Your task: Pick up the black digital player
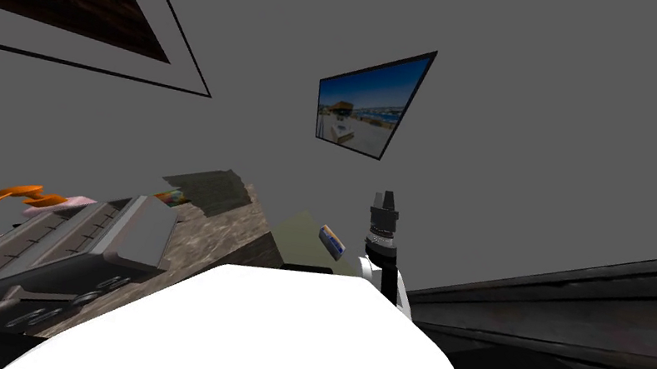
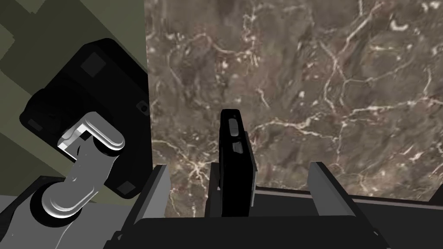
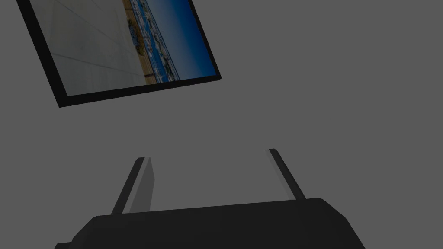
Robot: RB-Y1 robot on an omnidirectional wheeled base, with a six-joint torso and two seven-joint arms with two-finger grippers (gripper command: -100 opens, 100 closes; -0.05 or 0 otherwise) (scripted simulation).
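Note:
The black digital player [image 2: 234,147] is a slim dark slab with small grey buttons. It lies on a brown marbled countertop [image 2: 324,86], close to the counter's edge. My left gripper [image 2: 239,167] is open and straddles the player. The player sits roughly midway between the fingers, and neither blade presses it. Its near end is hidden behind the gripper's dark body. My right gripper [image 1: 384,203] is raised in front of a grey wall, also open, its fingers [image 3: 145,181] holding nothing.
On the counter [image 1: 210,246] stand a grey appliance with knobs [image 1: 65,254], an orange object [image 1: 20,195], a pink one [image 1: 61,204] and a colourful item [image 1: 170,197]. A small blue box [image 1: 331,239] lies over an olive surface [image 1: 301,232]. A dark ledge [image 1: 591,317] runs along the right.

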